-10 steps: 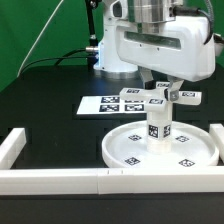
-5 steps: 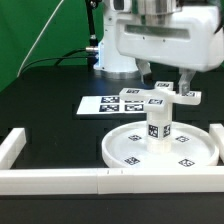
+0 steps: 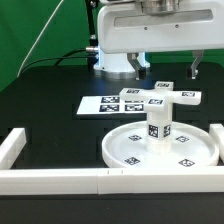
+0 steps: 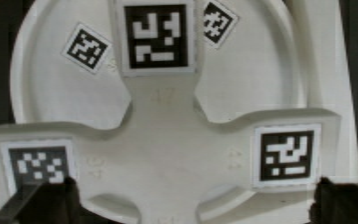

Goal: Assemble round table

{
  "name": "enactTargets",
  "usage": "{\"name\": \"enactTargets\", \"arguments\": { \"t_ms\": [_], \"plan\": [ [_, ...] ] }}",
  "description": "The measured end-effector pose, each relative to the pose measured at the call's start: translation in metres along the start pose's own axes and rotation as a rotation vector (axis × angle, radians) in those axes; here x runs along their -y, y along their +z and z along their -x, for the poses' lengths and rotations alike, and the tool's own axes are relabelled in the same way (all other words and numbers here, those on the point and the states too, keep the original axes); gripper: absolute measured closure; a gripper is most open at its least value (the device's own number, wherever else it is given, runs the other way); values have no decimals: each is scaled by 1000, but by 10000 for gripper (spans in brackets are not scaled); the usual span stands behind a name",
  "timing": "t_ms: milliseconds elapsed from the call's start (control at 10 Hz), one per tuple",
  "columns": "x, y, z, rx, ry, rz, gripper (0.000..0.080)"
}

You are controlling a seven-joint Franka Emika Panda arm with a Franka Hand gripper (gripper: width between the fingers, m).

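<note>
The large round disc [image 3: 128,150] lies flat on the black table. The short cylinder leg [image 3: 157,130] stands upright at the disc's middle. The cross-shaped base [image 3: 166,97] rests level on top of the leg. My gripper [image 3: 163,68] hangs open just above the base, one finger on each side, touching nothing. The wrist view looks straight down on the cross-shaped base [image 4: 176,130] and its tags, with the disc [image 4: 309,60] behind it. There the gripper [image 4: 201,205] has its dark fingertips [image 4: 48,203] spread wide of the base's arm, with nothing between them.
The marker board [image 3: 100,103] lies flat behind the disc, towards the exterior view's left. A long white border rail [image 3: 60,180] runs along the front, with side pieces at the left [image 3: 12,145] and right [image 3: 215,135]. The arm's white body fills the top.
The gripper went from shut on the cross-shaped base to open and has lifted a little. The base stays on top of the leg.
</note>
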State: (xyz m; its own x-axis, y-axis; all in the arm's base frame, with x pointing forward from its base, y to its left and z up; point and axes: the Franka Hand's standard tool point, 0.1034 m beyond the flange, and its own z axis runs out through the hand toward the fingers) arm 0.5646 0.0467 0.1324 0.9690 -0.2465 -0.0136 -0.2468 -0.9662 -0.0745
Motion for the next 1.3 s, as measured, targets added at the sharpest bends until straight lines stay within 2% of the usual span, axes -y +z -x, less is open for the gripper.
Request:
{"name": "enactTargets", "arguments": {
  "t_ms": [400, 600, 900, 1300],
  "plan": [
    [-3, 5, 1, 2, -537, 5, 151],
    [-6, 7, 0, -3, -698, 11, 151],
    [-8, 10, -3, -16, -744, 26, 151],
    [-17, 34, -5, -5, -719, 50, 151]
  ]
}}
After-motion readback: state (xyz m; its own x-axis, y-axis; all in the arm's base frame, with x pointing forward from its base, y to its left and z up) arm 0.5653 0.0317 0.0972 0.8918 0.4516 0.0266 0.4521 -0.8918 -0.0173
